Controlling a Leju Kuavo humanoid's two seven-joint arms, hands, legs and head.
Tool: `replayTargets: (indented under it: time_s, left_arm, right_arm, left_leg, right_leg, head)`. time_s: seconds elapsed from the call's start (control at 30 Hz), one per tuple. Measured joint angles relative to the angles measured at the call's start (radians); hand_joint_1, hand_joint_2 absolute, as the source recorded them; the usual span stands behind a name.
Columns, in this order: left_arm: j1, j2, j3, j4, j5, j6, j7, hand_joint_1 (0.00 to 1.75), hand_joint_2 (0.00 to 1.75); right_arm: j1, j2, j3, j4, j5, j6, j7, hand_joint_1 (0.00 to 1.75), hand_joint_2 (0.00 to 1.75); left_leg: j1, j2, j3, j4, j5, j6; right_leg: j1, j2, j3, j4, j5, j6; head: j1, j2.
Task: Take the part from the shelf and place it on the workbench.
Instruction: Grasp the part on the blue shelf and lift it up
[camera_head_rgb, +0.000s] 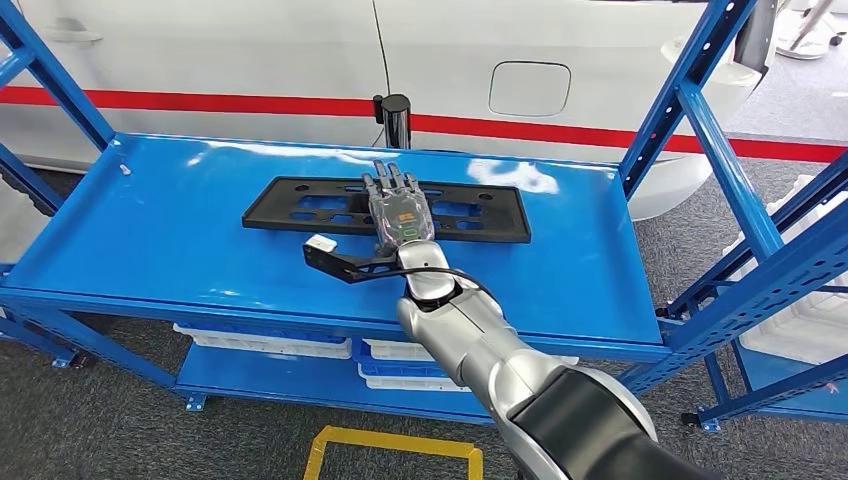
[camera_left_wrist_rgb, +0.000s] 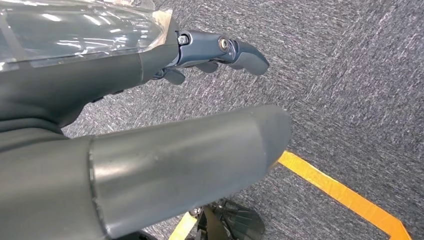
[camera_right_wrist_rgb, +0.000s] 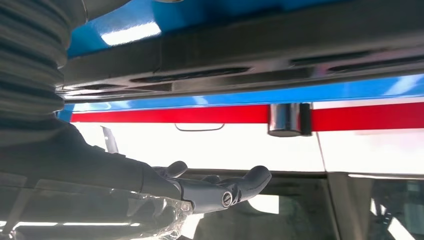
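Head view
Shelf: blue metal shelf (camera_head_rgb: 150, 240) with blue uprights; a white vehicle body with a red stripe (camera_head_rgb: 200, 102) stands behind it.
Part: long flat black part (camera_head_rgb: 300, 206) with cut-outs, lying flat on the top deck of the shelf, lengthwise, toward the rear half of the deck.
Right hand: right hand (camera_head_rgb: 398, 205) reaches over the front edge of the shelf and lies palm down across the middle of the part, fingers straight and spread toward the far edge. Nothing is clasped in it; whether it touches the part cannot be told.
Bracket: a small black bracket (camera_head_rgb: 345, 265) with a white tag (camera_head_rgb: 320, 243) is fixed to the right wrist.
Post: a dark cylindrical post (camera_head_rgb: 396, 118) stands behind the shelf.
Lower deck: white trays (camera_head_rgb: 265, 343) sit on the shelf's lower level.
Floor: grey carpet with a yellow taped outline (camera_head_rgb: 390, 440) in front of the shelf.

Left wrist view
Left hand: left hand (camera_left_wrist_rgb: 210, 55) hangs over grey carpet, fingers extended and apart, holding nothing.
Floor: yellow tape line (camera_left_wrist_rgb: 340, 192) on the carpet.

Right wrist view
Right hand: fingers (camera_right_wrist_rgb: 235, 187) extended and apart, empty, close to the part's black edge (camera_right_wrist_rgb: 240, 55), which runs along the blue shelf.
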Motion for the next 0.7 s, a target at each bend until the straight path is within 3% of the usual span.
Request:
replayTargets:
  time_s: [0.07,0.1,0.37,0.7]
  left_arm:
    - [0.000,0.002,0.002,0.000,-0.003,-0.003,-0.001,0.00,0.00]
    - [0.000,0.003,0.003,0.000,-0.005,-0.005,-0.002,0.00,0.00]
    - [0.002,0.012,0.010,0.000,-0.025,-0.026,-0.008,0.00,0.00]
    - [0.002,0.022,0.012,0.000,-0.060,-0.052,-0.014,0.00,0.00]
  right_arm:
    - [-0.003,-0.005,-0.009,0.003,0.003,0.000,0.001,1.31,1.75]
    - [-0.004,-0.008,-0.013,0.004,0.005,-0.001,0.003,1.61,1.75]
    - [-0.007,-0.041,-0.062,0.009,0.030,-0.008,0.014,1.73,1.75]
    - [-0.014,-0.079,-0.109,0.016,0.096,-0.017,0.039,1.71,1.75]
  left_leg:
    - [0.000,0.000,0.000,0.000,0.000,0.000]
    - [0.000,0.000,0.000,0.000,0.000,0.000]
    - [0.000,0.000,0.000,0.000,0.000,0.000]
    - [0.000,0.000,0.000,0.000,0.000,0.000]
  right_leg:
    - [0.000,0.000,0.000,0.000,0.000,0.000]
    - [0.000,0.000,0.000,0.000,0.000,0.000]
    - [0.000,0.000,0.000,0.000,0.000,0.000]
    - [0.000,0.000,0.000,0.000,0.000,0.000]
  head:
    - [0.000,0.000]
    - [0.000,0.000]
    - [0.000,0.000]
    - [0.000,0.000]
